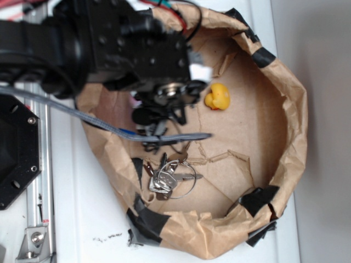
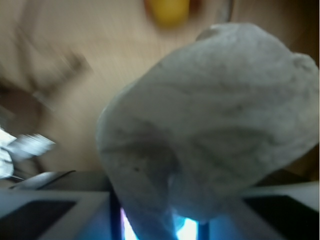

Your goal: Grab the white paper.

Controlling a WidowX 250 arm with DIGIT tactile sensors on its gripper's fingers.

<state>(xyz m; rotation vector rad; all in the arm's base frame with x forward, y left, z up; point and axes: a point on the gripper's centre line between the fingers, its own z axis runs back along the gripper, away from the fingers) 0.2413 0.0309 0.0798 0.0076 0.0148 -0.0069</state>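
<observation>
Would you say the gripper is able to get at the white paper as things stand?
Probably yes. In the wrist view the white paper fills the frame right at the gripper, its lower end running down between the fingers. Nothing lies between them.

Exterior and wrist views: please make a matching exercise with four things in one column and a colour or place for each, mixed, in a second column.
Things:
1. toy duck
2. bunch of keys
3. white paper
4. black tape

Descriptions:
A. stuck on the brown paper wall
B. yellow
C. fills the wrist view, between the gripper fingers
D. metal, on a ring, on the basin floor

Pairs: 1-B, 2-D, 3-C, 4-A
</observation>
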